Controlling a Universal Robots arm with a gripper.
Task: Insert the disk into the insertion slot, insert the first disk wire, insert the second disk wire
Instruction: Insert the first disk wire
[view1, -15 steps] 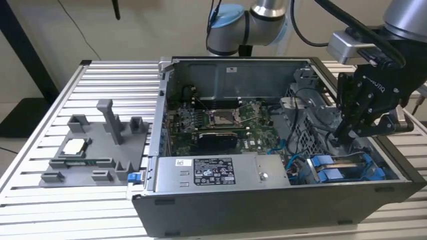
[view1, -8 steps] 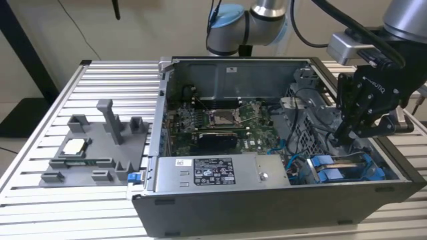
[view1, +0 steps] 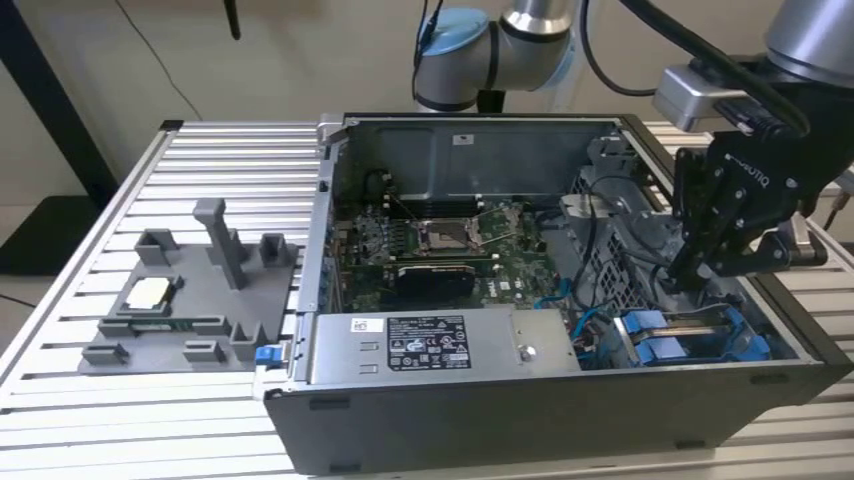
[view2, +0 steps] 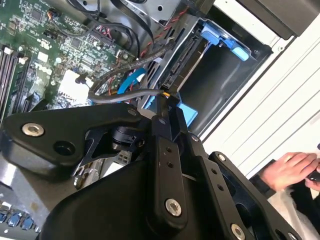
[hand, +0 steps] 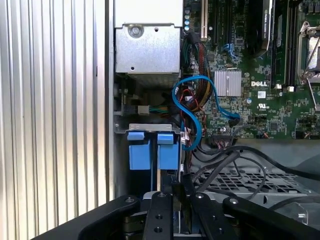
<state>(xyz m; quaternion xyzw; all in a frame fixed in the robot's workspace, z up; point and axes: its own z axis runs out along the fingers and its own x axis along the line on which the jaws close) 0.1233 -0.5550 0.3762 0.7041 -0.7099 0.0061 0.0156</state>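
Note:
My gripper hangs inside the open computer case, over the dark drive cage on the exterior view's right. Two blue carrier frames sit side by side in the cage's bays. The disk in its blue frame lies in the insertion slot, its connector edge facing my fingertips. In the second wrist view my gripper is shut on the end of a black disk wire, a short way from that connector. I cannot tell whether it is the first or the second wire. In the first wrist view my gripper is just behind the blue frames.
The motherboard and thin blue cables lie beside the cage. A silver power supply fills the case's near side. A grey fixture plate rests on the slatted table. A person's hand is outside the case.

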